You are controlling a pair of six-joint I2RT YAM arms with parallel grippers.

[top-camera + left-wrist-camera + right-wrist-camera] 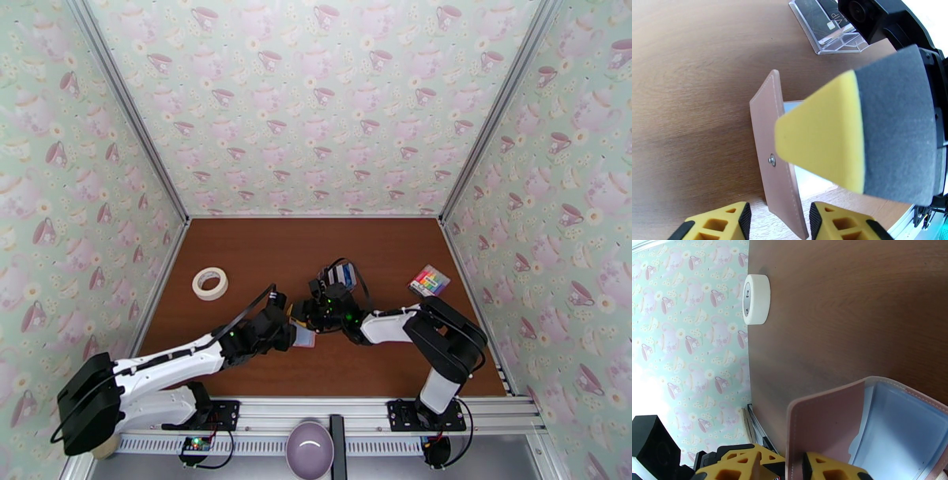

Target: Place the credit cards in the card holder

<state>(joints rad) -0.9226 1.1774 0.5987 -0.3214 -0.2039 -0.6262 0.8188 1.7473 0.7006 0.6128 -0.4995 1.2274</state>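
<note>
The pale pink card holder (303, 338) lies open mid-table, pale blue inside (900, 425). My right gripper (794, 467) is open around the edge of its pink flap (821, 417). In the left wrist view the flap (770, 138) stands on edge between my left gripper's (780, 217) fingers. One finger (817, 217) is against the flap, and a sliver of table shows on the other side. A big yellow-and-grey finger (853, 130) of the right gripper (314, 314) hangs just above. The credit cards (341, 275) stand in a clear rack (829, 33) just beyond both grippers. My left gripper (289, 331) meets the holder from the left.
A white tape roll (210, 283) (756, 299) lies at the left of the table. A rainbow-striped block (429, 280) sits near the right wall. A purple bowl (309, 450) rests on the rail between the arm bases. Patterned walls close three sides.
</note>
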